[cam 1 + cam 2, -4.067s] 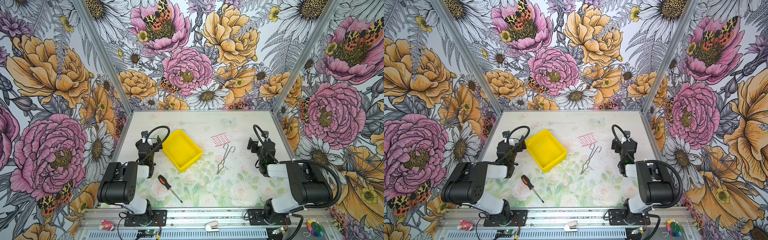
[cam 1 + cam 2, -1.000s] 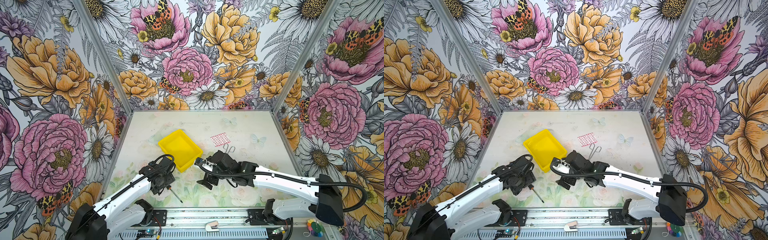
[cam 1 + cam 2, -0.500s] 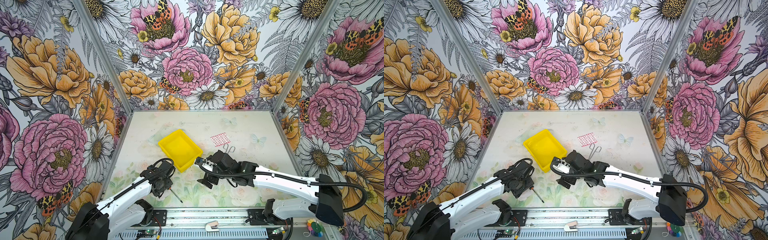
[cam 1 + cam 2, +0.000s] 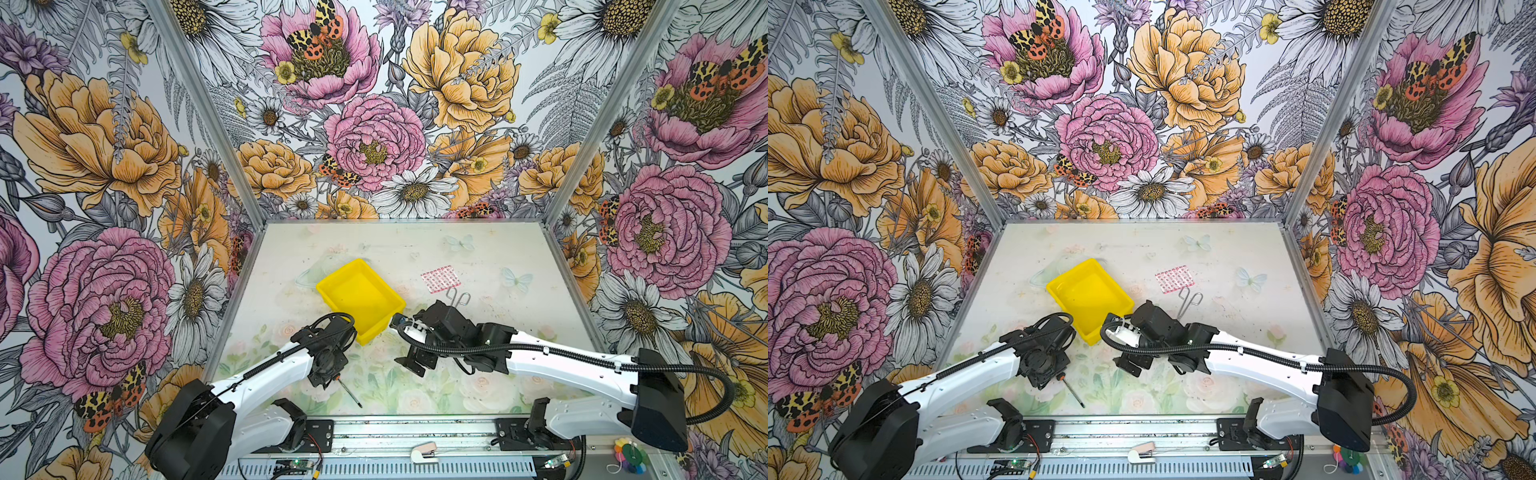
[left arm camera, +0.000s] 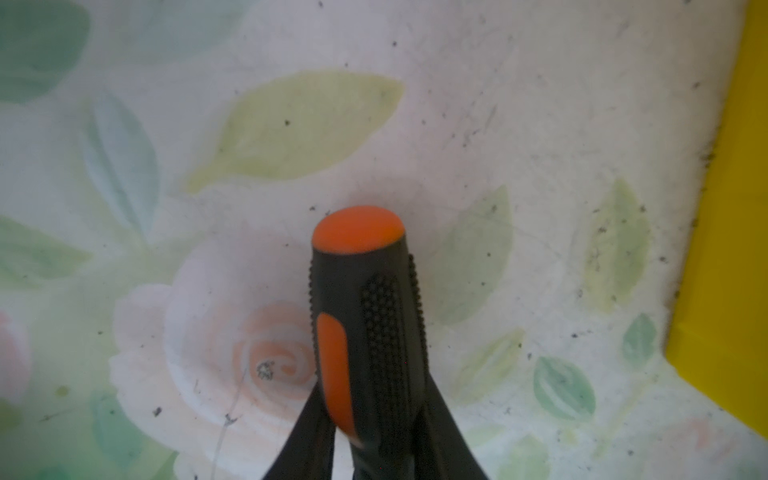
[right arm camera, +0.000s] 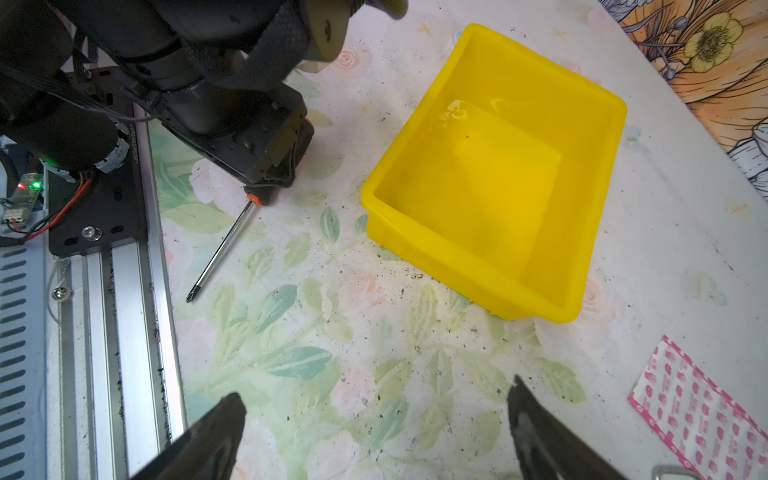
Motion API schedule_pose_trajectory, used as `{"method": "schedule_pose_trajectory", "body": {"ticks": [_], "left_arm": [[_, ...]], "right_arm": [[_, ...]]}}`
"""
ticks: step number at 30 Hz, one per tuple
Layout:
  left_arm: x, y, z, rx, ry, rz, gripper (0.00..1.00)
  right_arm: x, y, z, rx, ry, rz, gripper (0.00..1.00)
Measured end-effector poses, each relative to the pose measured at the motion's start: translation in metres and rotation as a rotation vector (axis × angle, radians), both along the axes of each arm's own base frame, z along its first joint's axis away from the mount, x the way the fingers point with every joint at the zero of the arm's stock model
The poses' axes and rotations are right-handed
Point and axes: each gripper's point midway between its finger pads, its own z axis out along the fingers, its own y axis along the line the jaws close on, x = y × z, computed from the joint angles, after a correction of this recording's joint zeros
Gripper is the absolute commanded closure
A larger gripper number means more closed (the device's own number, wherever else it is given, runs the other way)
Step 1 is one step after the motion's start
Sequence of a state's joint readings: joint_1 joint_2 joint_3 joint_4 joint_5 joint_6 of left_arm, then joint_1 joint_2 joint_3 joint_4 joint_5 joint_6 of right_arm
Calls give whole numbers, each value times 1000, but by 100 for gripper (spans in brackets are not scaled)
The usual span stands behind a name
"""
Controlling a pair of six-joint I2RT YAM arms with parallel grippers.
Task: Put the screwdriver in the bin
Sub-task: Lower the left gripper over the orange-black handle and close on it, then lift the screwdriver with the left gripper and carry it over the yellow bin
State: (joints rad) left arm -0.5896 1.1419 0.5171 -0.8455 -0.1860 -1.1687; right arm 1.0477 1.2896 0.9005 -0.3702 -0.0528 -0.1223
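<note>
Orange and black, the handle of the screwdriver (image 5: 368, 324) is clamped in the left gripper (image 4: 327, 374), its thin shaft stretched along the bench (image 6: 332, 332) near but outside the yellow bin (image 6: 490, 286), while the right gripper (image 6: 374, 419) hovers close by, fingers wide apart.

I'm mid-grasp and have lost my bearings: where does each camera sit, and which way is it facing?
Top views: high above the arm bases, looking down and back over the table; left arm, right arm, the bin and the shaft of the screwdriver show.
Left wrist: looks down past the left gripper, shut on the screwdriver's handle; bin edge alongside.
Right wrist: looks over the open right gripper towards the bin and the left gripper.
Shared: both wrist views show bin and screwdriver.
</note>
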Motion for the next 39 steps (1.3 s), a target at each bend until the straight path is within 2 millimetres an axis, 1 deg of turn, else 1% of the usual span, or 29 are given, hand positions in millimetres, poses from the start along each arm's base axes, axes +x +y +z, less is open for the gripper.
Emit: {"method": "schedule_pose_trajectory", "body": {"ticks": [6,8,10,13,14,20,23,26,28,30,33,35,39], "left_arm": [[2,0,2,10,-7,-14,98],[9,-1,10,6,-40,-21,100],[19,-4,24,-9,-91,-28,100],[39,-7,52,-32,-181,-27,100],[46,-6,63,-37,-212,-24,100],[79,3,113,-44,-328,-14,100],[98,3,138,-38,-370,-29,100],[123,-2,158,-24,-392,-59,100],[140,-8,166,-9,-395,-85,100],[157,-15,169,5,-388,-114,100],[182,-23,164,24,-367,-138,100],[197,-26,152,28,-345,-137,100],[215,-33,122,18,-287,-141,100]], "right_arm": [[3,-3,7,15,-15,-13,0],[4,-4,10,23,-19,-18,1],[6,-6,13,31,-22,-25,1],[12,-10,18,44,-23,-51,1],[15,-13,19,49,-20,-66,0],[33,-26,27,82,-12,-143,1],[39,-31,30,93,-10,-168,0],[44,-35,30,96,-5,-188,1],[46,-37,30,100,0,-201,0],[49,-39,30,105,7,-216,1],[54,-43,31,111,12,-236,1],[57,-46,33,119,13,-254,0],[64,-52,35,129,20,-288,1]]}}
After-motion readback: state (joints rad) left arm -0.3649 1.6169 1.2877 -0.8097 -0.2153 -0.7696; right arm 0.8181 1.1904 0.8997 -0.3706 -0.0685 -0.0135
